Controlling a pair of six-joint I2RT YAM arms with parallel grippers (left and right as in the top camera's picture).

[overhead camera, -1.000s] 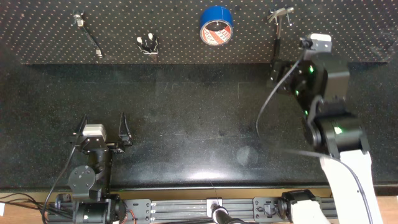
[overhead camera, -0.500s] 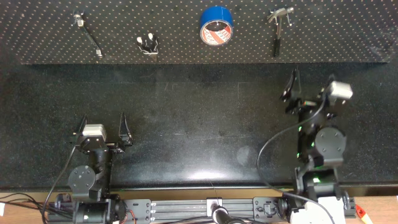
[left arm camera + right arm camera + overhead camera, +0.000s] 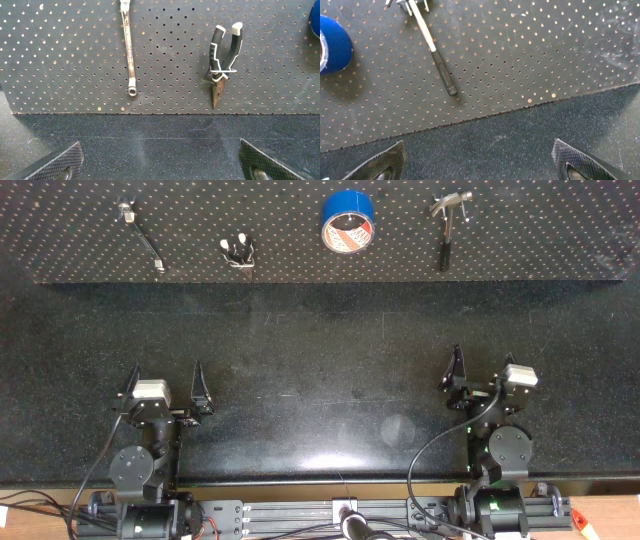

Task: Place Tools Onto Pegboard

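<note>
Wrench (image 3: 145, 235), pliers (image 3: 238, 250), blue tape (image 3: 348, 222) and hammer (image 3: 448, 225) hang on the pegboard (image 3: 560, 240) along the bench's (image 3: 320, 350) far edge. The left gripper (image 3: 165, 385) and right gripper (image 3: 487, 375) sit near its front edge, spread wide, empty.

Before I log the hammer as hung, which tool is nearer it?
Right. The right tool is in line with the hammer, out from the pegboard; the left tool is far to the left.

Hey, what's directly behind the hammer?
The pegboard lies behind the hammer, its holes showing all around. Whatever hook holds the head, and the holes under the handle, are covered.
</note>
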